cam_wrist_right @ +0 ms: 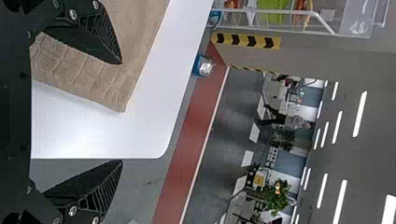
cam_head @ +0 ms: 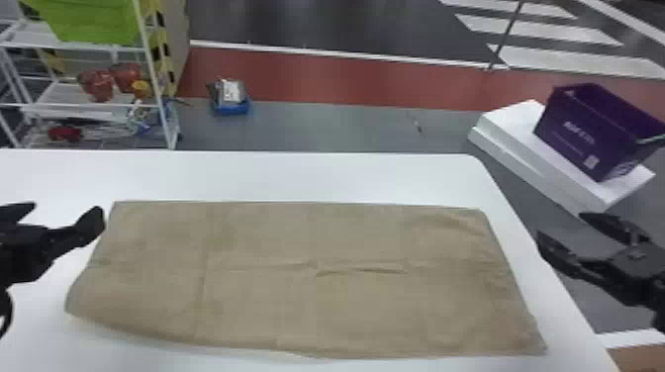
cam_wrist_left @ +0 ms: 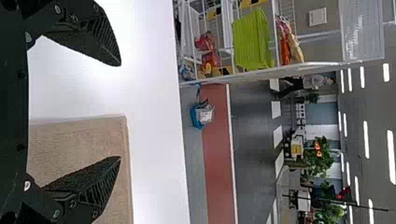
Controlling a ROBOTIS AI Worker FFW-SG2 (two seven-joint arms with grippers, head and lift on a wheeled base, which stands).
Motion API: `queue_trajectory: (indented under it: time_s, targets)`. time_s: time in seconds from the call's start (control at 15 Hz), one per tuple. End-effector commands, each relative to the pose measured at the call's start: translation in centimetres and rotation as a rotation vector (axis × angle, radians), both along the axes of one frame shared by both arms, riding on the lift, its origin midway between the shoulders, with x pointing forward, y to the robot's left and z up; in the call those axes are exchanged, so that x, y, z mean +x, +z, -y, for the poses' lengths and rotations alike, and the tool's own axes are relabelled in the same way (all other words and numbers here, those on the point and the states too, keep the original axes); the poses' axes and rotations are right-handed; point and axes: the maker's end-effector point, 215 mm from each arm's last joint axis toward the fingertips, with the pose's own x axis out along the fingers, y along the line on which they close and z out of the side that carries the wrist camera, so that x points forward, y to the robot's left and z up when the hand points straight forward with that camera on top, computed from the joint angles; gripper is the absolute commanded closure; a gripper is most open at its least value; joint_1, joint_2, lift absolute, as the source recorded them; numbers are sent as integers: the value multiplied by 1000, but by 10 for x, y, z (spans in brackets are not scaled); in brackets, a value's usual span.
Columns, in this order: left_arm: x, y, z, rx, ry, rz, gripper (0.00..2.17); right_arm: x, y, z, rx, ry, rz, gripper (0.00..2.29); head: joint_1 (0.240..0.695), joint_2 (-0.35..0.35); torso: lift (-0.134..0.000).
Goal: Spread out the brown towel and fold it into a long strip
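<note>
Grip brown towel (cam_head: 316,302) at near corners (cam_head: 534,345), likely light and floppy, left hand (cam_wrist_left: 120,111) and right hand (cam_wrist_right: 122,112) gaping wide.

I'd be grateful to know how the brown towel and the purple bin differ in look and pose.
The brown towel lies flat on the white table, while the purple bin stands with raised walls on a white block. The towel shows creases and no print; the bin carries pale print on its side. Both rest on white surfaces.

White table (cam_head: 247,173), red-and-grey floor (cam_head: 321,79), wire shelf (cam_head: 74,104)
</note>
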Motion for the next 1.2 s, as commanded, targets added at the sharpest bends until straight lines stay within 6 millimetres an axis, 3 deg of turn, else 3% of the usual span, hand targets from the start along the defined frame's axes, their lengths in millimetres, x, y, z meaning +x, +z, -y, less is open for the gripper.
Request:
queue_trajectory:
  time_s: [0.0,0.2,0.47,0.67,0.8,1.0,1.13]
  targets:
    - [-29,-10,-18,-1,25,-25,53,-28,14,-3,10,22,14,87,695,-162,-123]
    - [-67,-27,-25,-82,29,-109,76,-50,9,-10,-73,63,-3,113,695,-146,-123]
    - [-126,-39,-21,-227,-20,-180,97,-57,-1,-9,-87,76,-9,124,695,-146,-123]
    - [-148,-44,-15,-356,-81,-188,140,-58,-5,-12,-90,88,-4,124,695,-169,-123]
    - [-138,-39,-19,-326,-100,-125,154,-57,-5,-16,-93,99,0,127,695,-174,-123]
    - [-104,-27,-13,-263,-163,29,157,-55,-3,-19,-90,105,9,127,695,-153,-123]
    - [-91,-49,-9,-290,-177,5,161,-56,-5,-17,-90,110,12,127,695,-150,-123]
